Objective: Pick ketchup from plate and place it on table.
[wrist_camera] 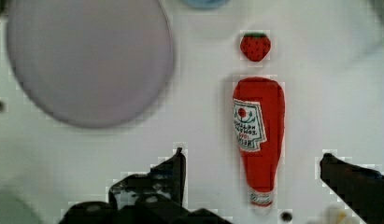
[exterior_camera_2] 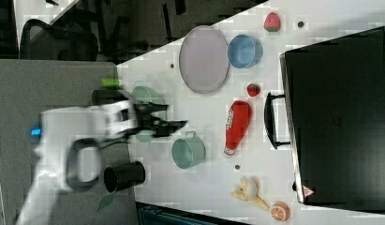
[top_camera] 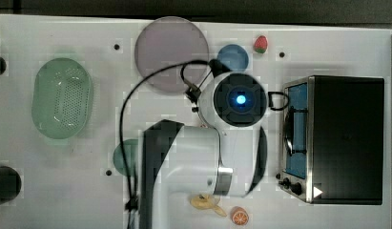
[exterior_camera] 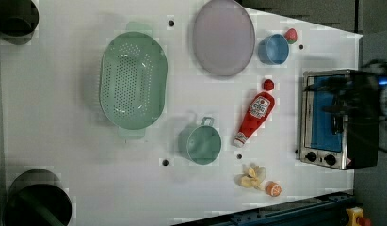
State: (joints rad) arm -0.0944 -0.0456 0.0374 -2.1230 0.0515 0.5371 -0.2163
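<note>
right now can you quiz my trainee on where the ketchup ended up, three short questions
1. True or false: the ketchup bottle lies on the plate.
2. The pincer is: A) shut on the bottle B) open, holding nothing C) shut on the strawberry.
3. In the left view, which lies nearer the bottle's white cap: the green mug or the blue bowl?

Key: 1 false, it lies on the table; 2 B; 3 the green mug.
</note>
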